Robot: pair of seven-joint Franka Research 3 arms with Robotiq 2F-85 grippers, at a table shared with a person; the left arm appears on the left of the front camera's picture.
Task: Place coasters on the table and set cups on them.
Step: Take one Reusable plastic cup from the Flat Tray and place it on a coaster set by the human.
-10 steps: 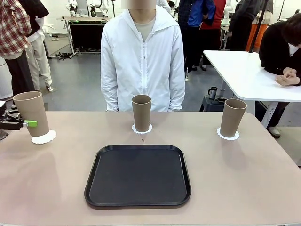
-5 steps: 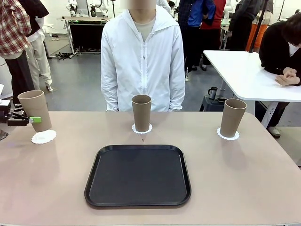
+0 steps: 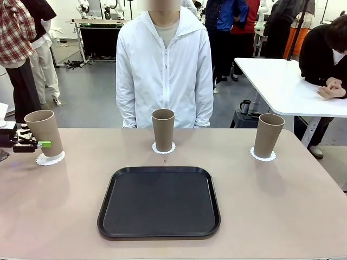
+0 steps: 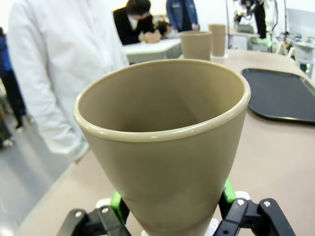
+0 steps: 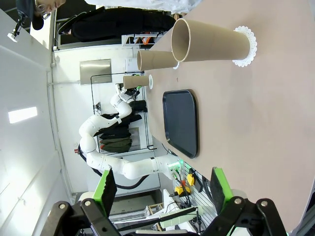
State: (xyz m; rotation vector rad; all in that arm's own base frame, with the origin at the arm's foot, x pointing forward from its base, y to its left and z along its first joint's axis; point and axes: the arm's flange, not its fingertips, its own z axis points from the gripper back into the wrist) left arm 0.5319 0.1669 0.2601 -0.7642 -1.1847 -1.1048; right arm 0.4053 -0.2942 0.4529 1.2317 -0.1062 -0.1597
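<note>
Three tan cups are on the beige table. My left gripper is shut on the left cup, which leans left with its base at the back of a lacy white coaster. In the left wrist view the cup sits between the green pads. The middle cup stands on its coaster, and the right cup on its coaster. My right gripper is open and holds nothing, back from the nearest cup.
A black tray lies at the front middle of the table. A person in a white jacket stands at the far edge behind the middle cup. A white table with a seated person is at the back right.
The left gripper carried the left cup, tilted, over its coaster. It has since lowered the cup to the coaster, still tilted. The right gripper and the other cups have not moved.
</note>
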